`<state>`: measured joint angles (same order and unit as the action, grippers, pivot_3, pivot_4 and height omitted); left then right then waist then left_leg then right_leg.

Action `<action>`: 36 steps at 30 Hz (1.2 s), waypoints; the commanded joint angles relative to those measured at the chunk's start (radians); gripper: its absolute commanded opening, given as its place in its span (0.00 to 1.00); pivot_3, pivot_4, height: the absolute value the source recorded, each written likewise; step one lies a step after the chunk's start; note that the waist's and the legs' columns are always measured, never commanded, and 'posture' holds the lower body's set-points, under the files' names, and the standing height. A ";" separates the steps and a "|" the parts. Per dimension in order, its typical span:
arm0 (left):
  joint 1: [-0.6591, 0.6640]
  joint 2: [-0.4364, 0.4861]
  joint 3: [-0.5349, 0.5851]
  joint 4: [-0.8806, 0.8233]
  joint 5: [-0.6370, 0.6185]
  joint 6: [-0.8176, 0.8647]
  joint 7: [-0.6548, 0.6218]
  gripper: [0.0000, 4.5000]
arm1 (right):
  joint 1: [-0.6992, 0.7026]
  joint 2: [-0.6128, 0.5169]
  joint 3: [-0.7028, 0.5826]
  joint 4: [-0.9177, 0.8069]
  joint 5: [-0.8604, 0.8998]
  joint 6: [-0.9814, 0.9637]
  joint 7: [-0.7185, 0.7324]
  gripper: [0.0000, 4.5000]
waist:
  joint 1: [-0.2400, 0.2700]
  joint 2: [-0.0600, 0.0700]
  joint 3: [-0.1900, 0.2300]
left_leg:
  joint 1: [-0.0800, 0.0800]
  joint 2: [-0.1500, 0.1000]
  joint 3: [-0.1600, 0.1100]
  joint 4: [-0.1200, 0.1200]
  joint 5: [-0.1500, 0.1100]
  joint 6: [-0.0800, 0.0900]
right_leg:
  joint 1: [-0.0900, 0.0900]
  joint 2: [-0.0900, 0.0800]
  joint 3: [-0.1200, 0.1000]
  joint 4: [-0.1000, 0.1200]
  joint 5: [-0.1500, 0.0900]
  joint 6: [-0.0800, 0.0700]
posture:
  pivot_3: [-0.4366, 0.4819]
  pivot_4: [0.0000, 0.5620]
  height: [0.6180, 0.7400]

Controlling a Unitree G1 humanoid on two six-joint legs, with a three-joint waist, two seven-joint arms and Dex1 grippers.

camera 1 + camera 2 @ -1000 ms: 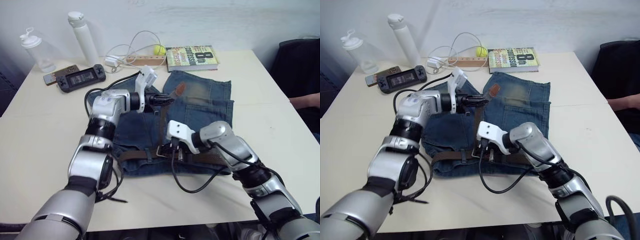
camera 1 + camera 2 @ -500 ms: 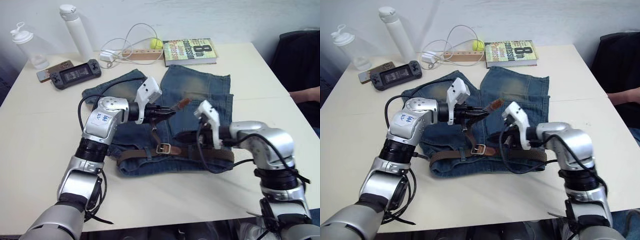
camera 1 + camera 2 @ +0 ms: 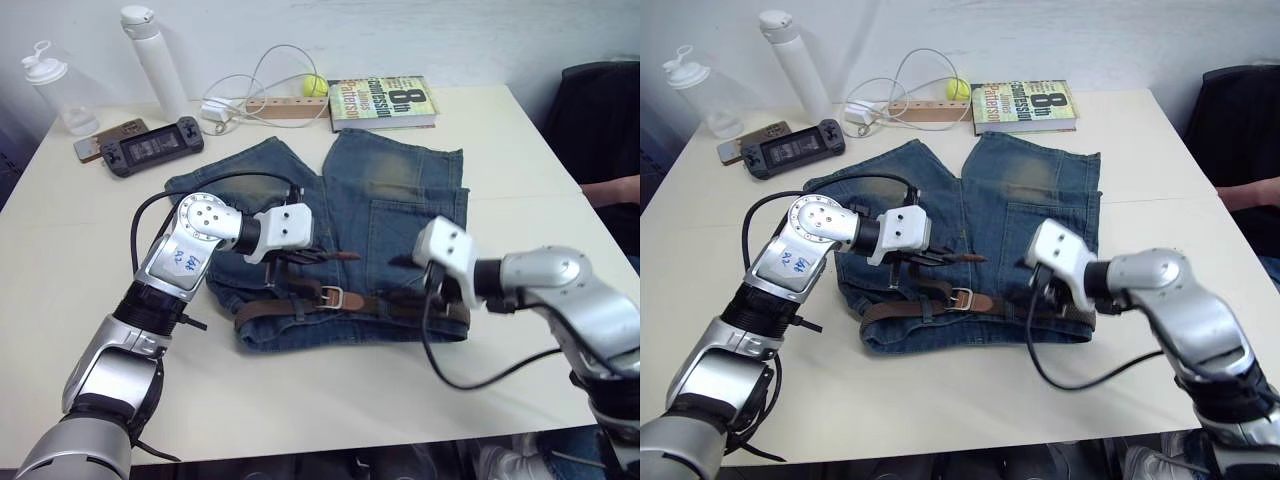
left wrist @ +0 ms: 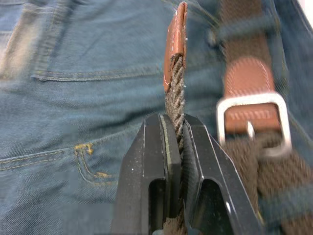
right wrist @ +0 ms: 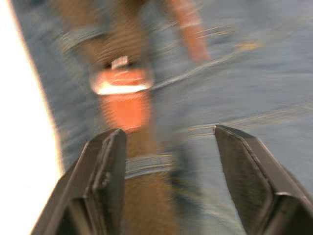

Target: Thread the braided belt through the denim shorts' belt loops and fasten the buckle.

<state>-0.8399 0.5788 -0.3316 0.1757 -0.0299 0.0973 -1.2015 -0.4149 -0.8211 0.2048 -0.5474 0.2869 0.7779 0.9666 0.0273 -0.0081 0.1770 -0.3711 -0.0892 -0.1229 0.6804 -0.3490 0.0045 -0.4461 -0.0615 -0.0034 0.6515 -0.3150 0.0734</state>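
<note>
- braided belt (image 3: 300,303) lying along the waistband of the denim shorts (image 3: 400,200), near the desk's front edge; passing under several belt loops (image 3: 297,305); tan-tipped free end lifted off the denim, pointing toward the desk's right edge
- buckle (image 3: 329,297) flat on the waistband about mid-waist, silver frame with prong visible; tan leather tab just beside it; belt tip passed through the frame but prong not yet in, so unfastened
- denim shorts spread flat mid-desk, waistband toward the front edge, legs toward the back edge; faded tan patches on both legs
- left gripper (image 4: 175,128) clenched on the braided strap just behind the tan tip; both fingers (image 4: 155,147) pressed against the weave in the left wrist view; tip sticking out past the fingertips, held just beside the buckle and above the denim
- right gripper (image 5: 168,139) released, jaws spread wide with nothing between them; hovering over the waistband on the right half of the shorts, pointing toward the buckle
- along the back edge of the desk (image 3: 80,260): white bottle (image 3: 147,52), clear shaker bottle (image 3: 48,88), handheld game console (image 3: 152,148), white cable (image 3: 265,85), yellow ball (image 3: 316,85), book (image 3: 383,99)
- person's hand (image 3: 612,192) at the right border, off the desk
</note>
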 commanded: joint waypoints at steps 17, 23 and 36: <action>-0.078 0.092 -0.050 0.132 0.146 -0.284 -0.100 0.00 | 0.040 0.167 0.186 0.147 -0.378 -0.443 -0.212 0.62 | -0.007 -0.001 0.001 | 0.002 0.000 0.000 0.002 0.000 0.000 | 0.000 0.001 0.002 0.003 0.000 0.000 | 0.48 0.27 0.95; -0.125 0.091 -0.023 0.205 0.168 -0.344 -0.041 0.00 | 0.067 0.204 0.159 0.133 -0.385 -0.415 -0.256 0.14 | -0.004 -0.001 0.001 | 0.001 -0.001 0.000 0.002 0.000 0.000 | 0.000 0.001 0.002 0.003 0.000 0.000 | 0.48 0.27 0.95; -0.205 0.097 -0.075 0.398 0.275 -0.629 0.005 0.00 | 0.071 0.263 0.075 0.111 -0.374 -0.319 -0.308 0.01 | -0.005 -0.002 0.001 | 0.001 -0.002 0.001 0.003 0.000 0.000 | -0.001 0.001 0.002 0.005 0.000 0.000 | 0.48 0.27 0.95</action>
<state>-1.0123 0.6734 -0.4111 0.5708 0.2341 -0.5063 -1.1937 -0.3347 -0.5533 0.3249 -0.4046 -0.0773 0.4604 0.6828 0.0219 -0.0097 0.1777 -0.3701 -0.0912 -0.1224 0.6831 -0.3487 0.0051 -0.4472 -0.0608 -0.0010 0.6562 -0.3148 0.0738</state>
